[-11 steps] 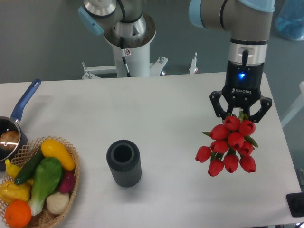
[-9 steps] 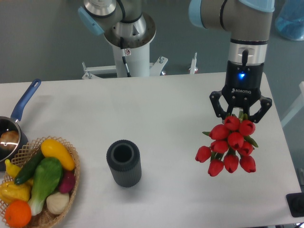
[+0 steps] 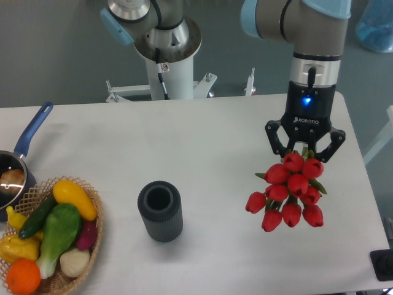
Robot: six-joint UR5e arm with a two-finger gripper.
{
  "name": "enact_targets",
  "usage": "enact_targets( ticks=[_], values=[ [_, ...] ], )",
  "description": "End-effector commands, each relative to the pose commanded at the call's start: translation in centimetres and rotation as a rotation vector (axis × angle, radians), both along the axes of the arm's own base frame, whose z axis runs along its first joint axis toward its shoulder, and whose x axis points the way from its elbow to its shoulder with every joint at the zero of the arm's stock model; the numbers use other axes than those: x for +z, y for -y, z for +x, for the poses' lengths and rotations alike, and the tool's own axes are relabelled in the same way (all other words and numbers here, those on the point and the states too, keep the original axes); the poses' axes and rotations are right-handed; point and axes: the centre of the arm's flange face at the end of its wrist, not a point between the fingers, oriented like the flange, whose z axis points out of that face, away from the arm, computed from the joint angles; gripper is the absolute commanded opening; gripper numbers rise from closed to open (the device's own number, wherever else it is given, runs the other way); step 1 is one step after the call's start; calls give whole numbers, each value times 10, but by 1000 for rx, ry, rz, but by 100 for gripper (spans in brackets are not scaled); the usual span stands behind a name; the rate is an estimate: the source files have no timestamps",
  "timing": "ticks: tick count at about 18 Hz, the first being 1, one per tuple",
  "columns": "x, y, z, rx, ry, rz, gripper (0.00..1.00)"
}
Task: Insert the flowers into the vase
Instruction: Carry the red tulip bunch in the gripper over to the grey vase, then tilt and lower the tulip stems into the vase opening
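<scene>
**Mia:** What was closest to the camera?

**Ben:** A wicker basket (image 3: 92, 212) sat at the front left of the white table (image 3: 202, 135). It was full of toy vegetables (image 3: 52, 230): a yellow one, a green one, an orange one and more.

**Mia:** And the vase?

**Ben:** The vase (image 3: 160, 211) stood upright just to the right of the basket, not touching it. It was dark grey with ribs, and you could look down into its round mouth.

**Mia:** Where were the flowers?

**Ben:** The flowers (image 3: 288, 196) were well apart from the vase, over on the right side. The red tulip heads hung toward the camera, above the table.

**Mia:** Who held them?

**Ben:** The gripper (image 3: 304, 150) did. Its two black fingers were pinching the green stems at the top of the bunch.

**Mia:** What else was there?

**Ben:** A saucepan (image 3: 13, 172) with a blue handle was at the left edge, behind the basket. At the far side stood the arm's white base (image 3: 169, 67)
</scene>
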Motion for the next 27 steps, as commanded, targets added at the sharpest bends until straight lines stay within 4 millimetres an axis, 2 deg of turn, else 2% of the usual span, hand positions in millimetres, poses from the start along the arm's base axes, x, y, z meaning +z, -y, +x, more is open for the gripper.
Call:
enact_targets(
  ticks=[8, 18, 20, 23, 27],
  values=[
    [15, -19, 23, -136, 103, 212, 39],
    [34, -33, 49, -341, 221, 493, 39],
    [30, -36, 59, -371, 245, 522, 39],
    [42, -36, 81, -417, 255, 568, 39],
    [43, -44, 94, -447, 269, 581, 39]
  ],
)
